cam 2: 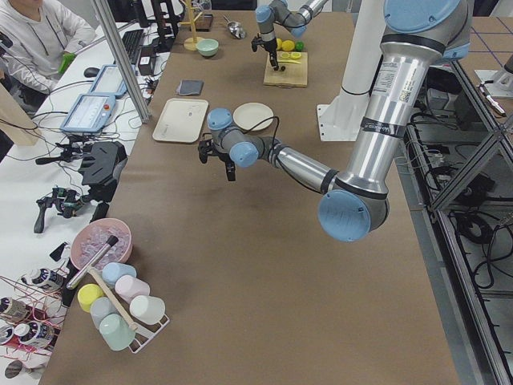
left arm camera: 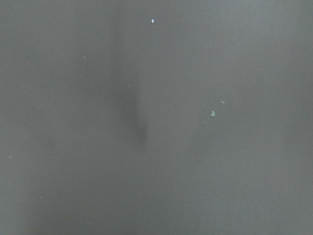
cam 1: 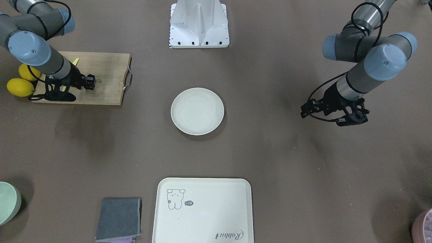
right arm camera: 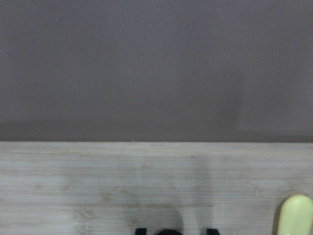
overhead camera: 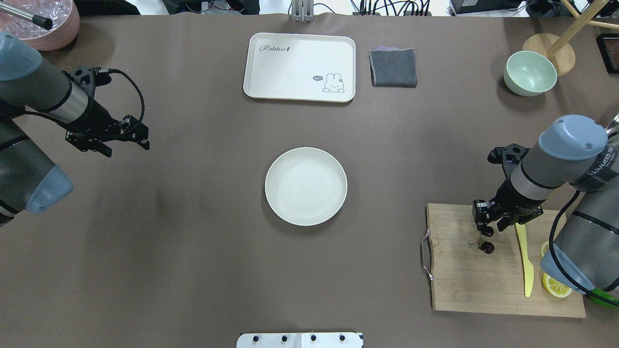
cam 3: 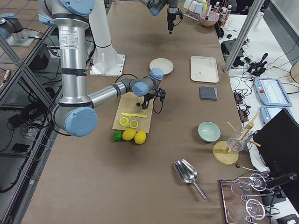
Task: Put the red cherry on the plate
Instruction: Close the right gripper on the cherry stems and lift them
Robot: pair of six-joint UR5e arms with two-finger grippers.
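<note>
Two black fingertips (right arm camera: 141, 230) of the right gripper (overhead camera: 484, 227) show at the bottom edge of the right wrist view. They stand apart, and the dark round shape between them I take for the red cherry (overhead camera: 487, 247). A little bare wood shows on each side of it, so the jaws seem not yet pressed on the fruit.

The cherry lies on the wooden cutting board (overhead camera: 483, 285), directly under this gripper, which points down at it. A pale stem seems to run from the cherry toward the far side, but it is too thin to give its axis with certainty.

The plate (overhead camera: 306, 186) is bare at the middle of the table, well apart from the board, on the robot's left of it. The left gripper (overhead camera: 145, 137) hangs with jaws apart above the bare table, well to the robot's left of the plate. The right arm is clearly the nearer one, so I judge the grasp belongs to it: close, lift, then carry the cherry leftward to the plate.
</note>
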